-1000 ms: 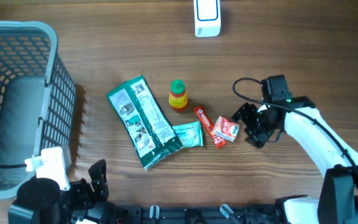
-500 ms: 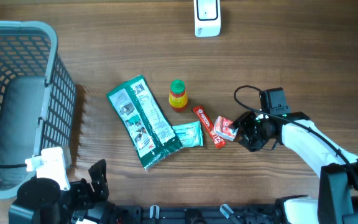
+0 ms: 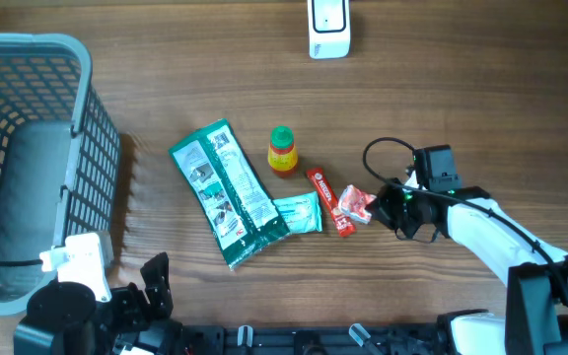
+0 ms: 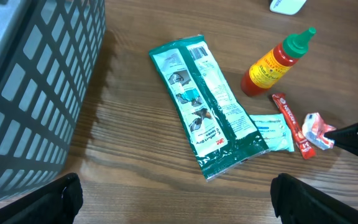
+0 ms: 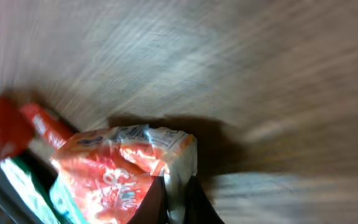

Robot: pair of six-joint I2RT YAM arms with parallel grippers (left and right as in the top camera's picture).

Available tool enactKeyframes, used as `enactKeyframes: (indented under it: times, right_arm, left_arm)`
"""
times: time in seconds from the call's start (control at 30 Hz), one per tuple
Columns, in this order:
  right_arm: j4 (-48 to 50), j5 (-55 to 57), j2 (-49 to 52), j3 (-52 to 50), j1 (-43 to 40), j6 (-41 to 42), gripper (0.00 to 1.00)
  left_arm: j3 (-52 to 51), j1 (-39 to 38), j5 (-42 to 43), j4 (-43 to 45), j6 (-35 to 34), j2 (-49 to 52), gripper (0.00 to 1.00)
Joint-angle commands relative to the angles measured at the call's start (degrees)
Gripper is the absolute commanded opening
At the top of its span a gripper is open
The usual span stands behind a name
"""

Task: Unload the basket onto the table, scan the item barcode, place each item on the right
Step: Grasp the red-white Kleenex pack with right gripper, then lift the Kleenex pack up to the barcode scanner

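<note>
A small red-and-white snack packet [image 3: 356, 202] lies right of the other items, and my right gripper [image 3: 383, 199] is shut on its right edge. In the right wrist view the two dark fingertips [image 5: 156, 200] pinch the packet's [image 5: 114, 171] white sealed edge between them. The left wrist view shows the same packet [image 4: 317, 127] at the tip of the right gripper [image 4: 337, 132]. My left gripper [image 4: 180, 202] stands wide open near the table's front edge, with nothing between its fingers. A white scanner [image 3: 328, 28] sits at the far middle edge.
A grey mesh basket [image 3: 85, 118] fills the left side. A long green packet [image 3: 227, 192], a teal sachet [image 3: 298, 213], a red stick pack [image 3: 329, 200] and a small sauce bottle with a green cap [image 3: 282, 150] cluster mid-table, just left of the held packet.
My right gripper slid left onto the red packet and shut on its edge; the packet crumpled and shifted slightly. The left arm has not moved.
</note>
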Motion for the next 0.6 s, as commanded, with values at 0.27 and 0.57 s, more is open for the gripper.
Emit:
enactKeyframes:
  times: [0.27, 0.57]
  right_arm:
    - [1.5, -24.5, -25.4, 4.3, 0.2, -44.0, 0.04]
    - [-5.7, -52.6, -42.6, 4.3, 0.2, -65.6, 0.04]
  left_arm:
    - [0.0, 0.3, 0.1, 0.1, -0.5, 0.1, 1.00]
    - [0.0, 0.3, 0.1, 0.1, -0.5, 0.1, 1.00]
